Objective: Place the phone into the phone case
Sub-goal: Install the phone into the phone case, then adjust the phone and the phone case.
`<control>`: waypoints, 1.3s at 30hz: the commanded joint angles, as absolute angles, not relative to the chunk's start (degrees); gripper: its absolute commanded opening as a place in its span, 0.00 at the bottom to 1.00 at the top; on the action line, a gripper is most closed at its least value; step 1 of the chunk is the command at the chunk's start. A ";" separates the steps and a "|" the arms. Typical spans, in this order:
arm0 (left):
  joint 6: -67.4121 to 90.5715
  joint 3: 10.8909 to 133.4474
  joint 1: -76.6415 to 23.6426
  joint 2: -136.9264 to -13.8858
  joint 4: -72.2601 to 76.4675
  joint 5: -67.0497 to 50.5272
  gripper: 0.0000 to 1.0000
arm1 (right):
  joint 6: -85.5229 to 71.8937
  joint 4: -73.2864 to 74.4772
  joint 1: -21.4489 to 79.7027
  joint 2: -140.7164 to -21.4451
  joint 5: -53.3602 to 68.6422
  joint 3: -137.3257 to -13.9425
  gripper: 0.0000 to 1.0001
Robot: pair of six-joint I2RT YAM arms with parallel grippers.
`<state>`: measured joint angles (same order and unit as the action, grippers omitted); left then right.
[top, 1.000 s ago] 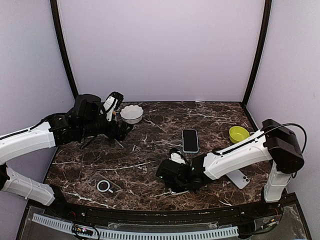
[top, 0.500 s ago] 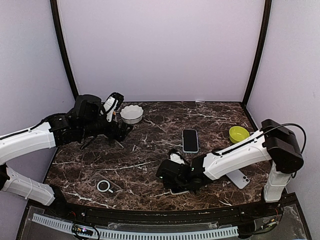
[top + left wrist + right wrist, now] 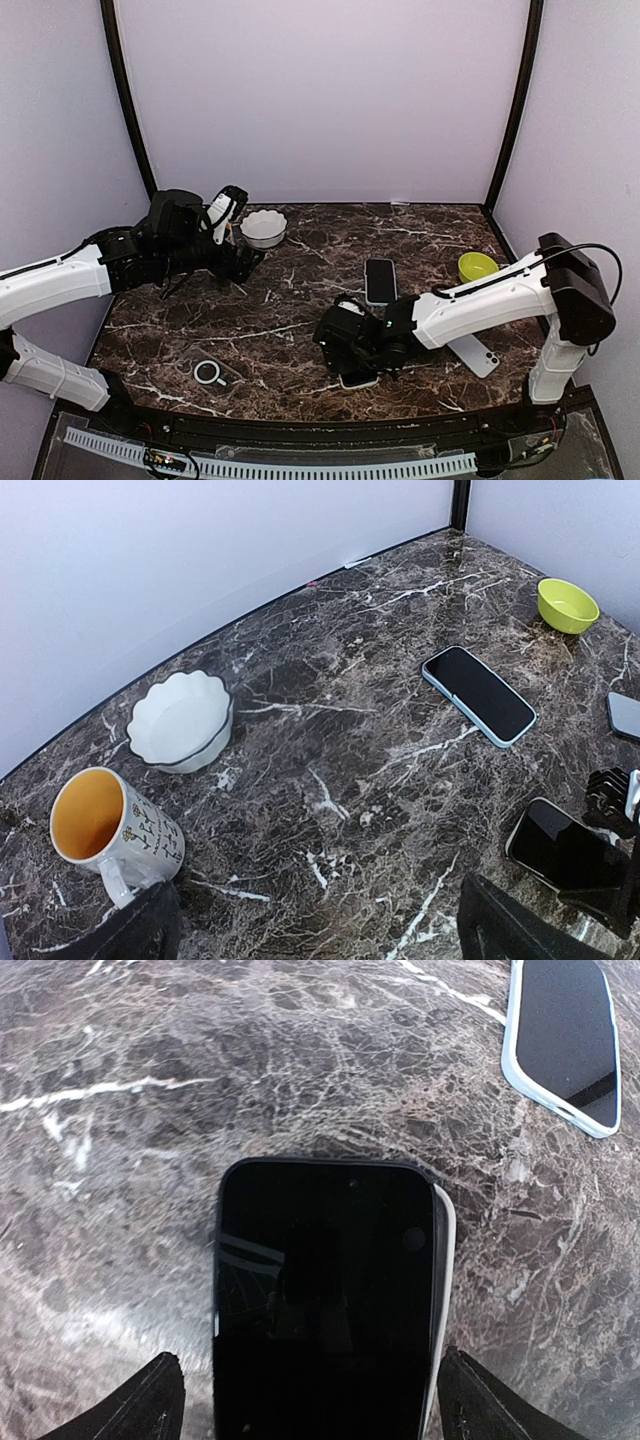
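Two arms: the left gripper (image 3: 315, 905) hangs over the rear left part of the dark brown marble table (image 3: 290, 310). The right gripper (image 3: 310, 1365) sits low near the front edge, about the middle.
Black phone (image 3: 325, 1300): lies flat, screen up, near the middle of the front edge, directly under the right gripper.
Left gripper state: fingers spread fully wide, with nothing between them and nothing touched.
Right gripper state: fingers (image 3: 160, 1400) stand apart on either side of the black phone. One is clear of it and the other is just beside its edge. No grip is seen.
Pale rim (image 3: 444, 1280): shows under the black phone along one long side. Whether it is a case, and whether the phone is seated in it, cannot be told.
Clear phone case (image 3: 210, 373): lies flat, marked with a white ring, near the front left corner and well apart from the black phone.
Phone in a light-blue case (image 3: 380, 281): lies flat, screen up, at the middle of the table, behind the right gripper.
White phone (image 3: 478, 356): lies back up near the right edge, beside the right arm.
Lime-green bowl (image 3: 477, 267): upright near the right edge, toward the rear.
White fluted bowl (image 3: 181, 720): upright near the rear edge, left of centre.
White mug with an orange inside (image 3: 110, 825): just beside the white fluted bowl, toward the left edge.
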<state>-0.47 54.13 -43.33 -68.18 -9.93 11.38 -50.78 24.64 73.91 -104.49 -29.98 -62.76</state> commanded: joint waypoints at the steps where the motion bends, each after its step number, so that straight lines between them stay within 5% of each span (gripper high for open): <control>1: -1.38 53.35 -43.14 -67.26 -9.21 11.85 0.99 | -48.53 29.67 72.06 -100.25 -24.54 -65.46 0.89; 9: -2.28 53.17 -43.12 -68.34 -9.29 10.24 0.98 | -44.22 25.95 64.48 -98.61 -14.51 -63.55 0.78; 17: -1.88 61.22 -46.20 -79.79 -18.73 -9.25 0.69 | -43.72 15.74 58.86 -95.48 -5.38 -56.28 0.68; 25: 26.81 65.27 -51.61 -99.27 -14.63 -21.48 0.33 | -39.37 7.47 52.21 -91.71 3.56 -49.16 0.61; 39: 42.90 66.09 -52.35 -111.83 -2.99 -22.70 0.38 | -40.45 -0.44 50.18 -92.12 10.61 -42.24 0.51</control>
<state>40.05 64.69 -52.14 -109.16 -4.21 -21.28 -38.59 3.86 50.54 -92.62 8.03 -44.64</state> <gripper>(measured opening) 0.378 0.522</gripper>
